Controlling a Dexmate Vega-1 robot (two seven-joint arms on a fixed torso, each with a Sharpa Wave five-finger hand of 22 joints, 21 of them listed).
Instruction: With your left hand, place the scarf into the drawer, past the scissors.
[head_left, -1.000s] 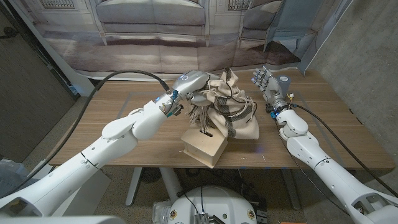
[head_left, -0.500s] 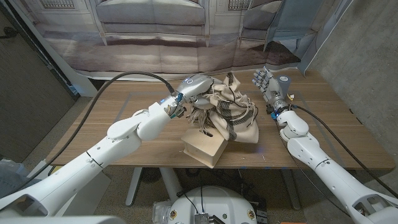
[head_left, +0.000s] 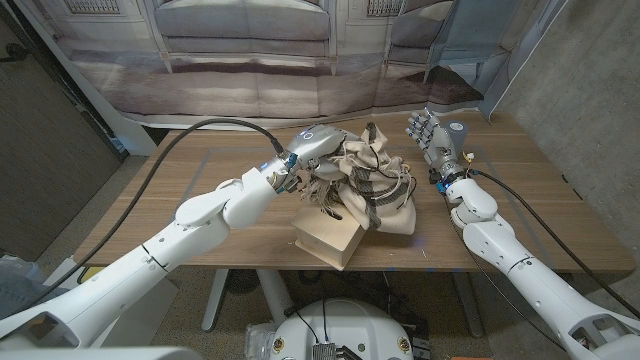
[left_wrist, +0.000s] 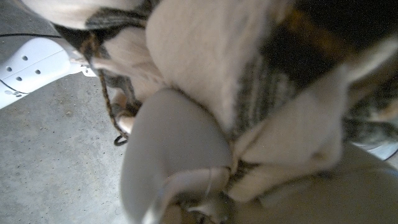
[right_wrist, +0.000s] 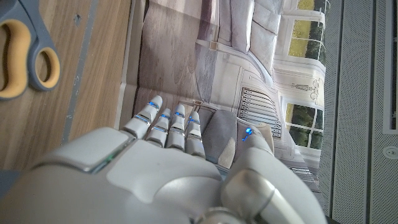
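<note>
Now scarf (head_left: 368, 178) bunched in left hand (head_left: 312, 146) over drawer (head_left: 328, 237).

A wooden table (head_left: 180, 190) stands on grey concrete floor (left_wrist: 50, 155). Behind the table hangs a printed backdrop (head_left: 260, 50) picturing a pale sofa, panelled walls and windows. Right of the table, a grey concrete wall (head_left: 590, 90) rises.

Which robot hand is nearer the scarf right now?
Left. The left robot hand is on the scarf, gripping its fabric above the wooden drawer. The right robot hand stands open, apart from the scarf, off to its right near the table's far edge.
</note>
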